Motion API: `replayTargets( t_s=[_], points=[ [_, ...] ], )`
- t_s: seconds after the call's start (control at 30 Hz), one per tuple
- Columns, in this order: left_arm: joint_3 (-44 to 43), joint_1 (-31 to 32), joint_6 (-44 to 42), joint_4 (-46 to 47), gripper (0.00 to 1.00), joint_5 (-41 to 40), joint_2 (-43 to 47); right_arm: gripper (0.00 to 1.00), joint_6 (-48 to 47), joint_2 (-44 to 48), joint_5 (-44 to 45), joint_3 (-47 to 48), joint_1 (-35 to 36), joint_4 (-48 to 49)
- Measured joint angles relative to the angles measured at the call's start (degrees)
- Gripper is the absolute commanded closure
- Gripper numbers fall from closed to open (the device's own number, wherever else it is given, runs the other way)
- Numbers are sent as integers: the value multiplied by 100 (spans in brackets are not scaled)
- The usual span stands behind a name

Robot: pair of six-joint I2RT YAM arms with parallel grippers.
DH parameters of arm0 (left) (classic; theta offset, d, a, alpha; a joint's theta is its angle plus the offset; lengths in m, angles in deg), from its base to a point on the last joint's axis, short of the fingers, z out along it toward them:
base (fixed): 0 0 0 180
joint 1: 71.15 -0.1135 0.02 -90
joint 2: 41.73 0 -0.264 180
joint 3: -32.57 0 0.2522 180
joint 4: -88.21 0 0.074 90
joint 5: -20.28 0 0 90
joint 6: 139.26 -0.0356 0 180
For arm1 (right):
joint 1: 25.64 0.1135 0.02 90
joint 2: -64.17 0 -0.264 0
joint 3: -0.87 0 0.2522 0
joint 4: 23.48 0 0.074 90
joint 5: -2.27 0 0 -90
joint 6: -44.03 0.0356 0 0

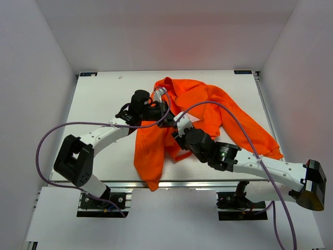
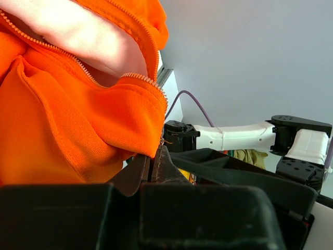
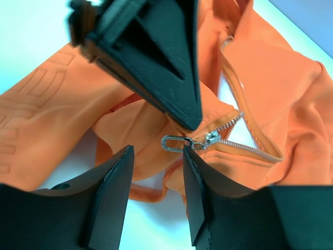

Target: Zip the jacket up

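The jacket [image 1: 208,112], soft bright-orange knit, lies rumpled mid-table [image 1: 99,104] with its front open. Its small metal zipper pull [image 3: 174,142] juts between the spread fingers of the right tool [image 3: 156,151], not yet gripped. The left tool [image 2: 152,165] is pressed together, pinching the jacket's edge beside the pale teeth [image 3: 250,150]. My judgement is that the right tool should close squarely on the pull's flat loop, then draw it along the teeth with the edge held taut.

bright orange jacket [image 1: 208,107], silver zipper pull [image 3: 178,142], white table [image 1: 99,104], purple cables [image 1: 37,151], black and white arms [image 1: 265,167]
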Motion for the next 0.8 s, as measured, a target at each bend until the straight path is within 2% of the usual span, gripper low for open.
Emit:
replayTargets(
  t_s=[0.57, 0.6, 0.7, 0.8],
  points=[
    [72, -7, 85, 24, 100, -186, 76, 60, 822, -474, 1008, 0, 0, 498],
    [72, -7, 87, 28, 100, -188, 76, 65, 868, -476, 1034, 0, 0, 516],
    [92, -13, 92, 68, 100, -214, 90, 92, 931, -476, 1093, 0, 0, 588],
    [116, -44, 87, 92, 100, -267, 107, 100, 979, -476, 1134, 0, 7, 608]
  ],
)
